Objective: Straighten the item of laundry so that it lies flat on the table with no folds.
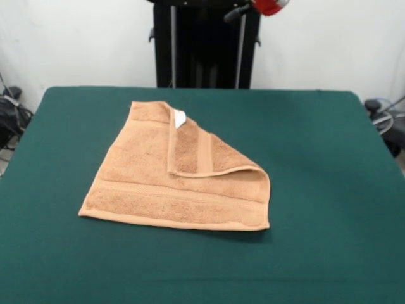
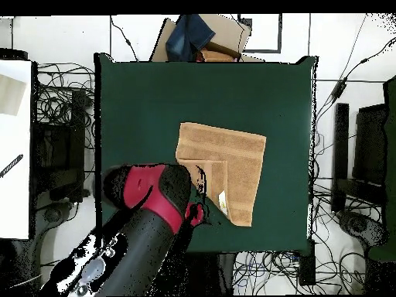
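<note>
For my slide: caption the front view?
Tan towel on the green table, one corner folded over, white tag showing.

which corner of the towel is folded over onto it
On the towel, the corner bearing the white tag, the far right one in the front view, is folded over; the other corners lie flat.

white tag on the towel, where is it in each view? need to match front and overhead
Front view: the white tag sits near the towel's far edge, at the far end of the fold, left of picture centre.
Overhead view: the tag lies low on the towel, beside the fold, just right of the red and black arm.
Shared landmark: the folded-over corner flap with the tag on its edge.
</note>
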`<state>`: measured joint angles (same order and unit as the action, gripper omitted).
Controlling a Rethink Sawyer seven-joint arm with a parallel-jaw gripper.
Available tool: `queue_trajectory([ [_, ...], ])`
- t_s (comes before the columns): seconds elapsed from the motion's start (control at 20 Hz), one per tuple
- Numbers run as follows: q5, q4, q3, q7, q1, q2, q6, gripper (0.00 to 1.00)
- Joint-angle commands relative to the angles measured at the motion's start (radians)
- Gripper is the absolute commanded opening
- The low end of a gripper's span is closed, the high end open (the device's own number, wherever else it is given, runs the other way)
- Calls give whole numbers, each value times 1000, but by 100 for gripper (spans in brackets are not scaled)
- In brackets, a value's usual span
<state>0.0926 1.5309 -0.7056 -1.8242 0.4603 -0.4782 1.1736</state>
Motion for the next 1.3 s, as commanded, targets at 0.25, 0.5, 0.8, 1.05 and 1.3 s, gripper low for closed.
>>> queue_trajectory([
  [0.25, -77, 289, 54, -342, 65, -48, -133, 100],
  [0.5, -114, 341, 64, -360, 76, -44, -209, 100],
  [0.8, -138, 300, 84, -342, 47, 9, -250, 100],
  [1.05, -150, 283, 94, -330, 40, 36, -279, 100],
  [1.3, -205, 322, 136, -341, 29, 71, -348, 100],
])
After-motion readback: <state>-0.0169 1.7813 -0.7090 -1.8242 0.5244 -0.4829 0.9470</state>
